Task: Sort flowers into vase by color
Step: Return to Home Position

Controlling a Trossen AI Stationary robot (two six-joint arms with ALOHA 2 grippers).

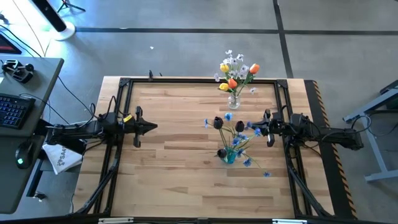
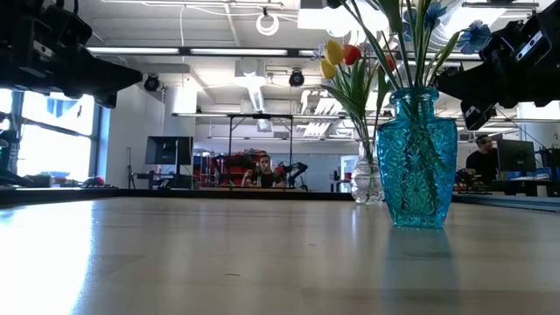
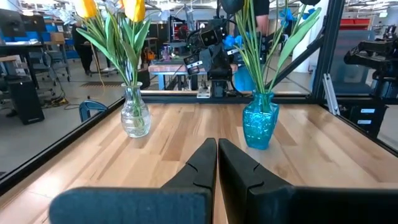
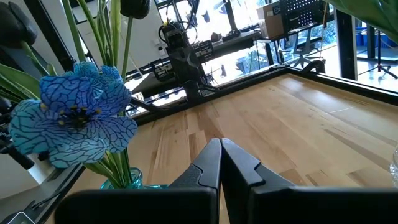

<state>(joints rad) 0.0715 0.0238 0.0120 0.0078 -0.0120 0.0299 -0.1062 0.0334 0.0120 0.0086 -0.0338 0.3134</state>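
Observation:
A clear glass vase (image 1: pixel 234 99) near the table's far edge holds yellow and red-orange tulips and white-lilac sprays; it also shows in the left wrist view (image 3: pixel 135 114). A turquoise glass vase (image 1: pixel 229 155) at mid-right holds dark purple tulips and blue blossoms (image 4: pixel 78 121); it stands upright in the low view (image 2: pixel 422 157). My left gripper (image 1: pixel 153 127) hovers at the table's left, shut and holding nothing (image 3: pixel 217 149). My right gripper (image 1: pixel 255 126) hovers just right of the blue bunch, shut and holding nothing (image 4: pixel 220 148).
A dark metal frame (image 1: pixel 124 84) borders the table. Bare wood lies between the left gripper and the vases. A desk with a keyboard (image 1: pixel 12 111) stands left of the table. People sit in the room beyond the far edge (image 2: pixel 262 172).

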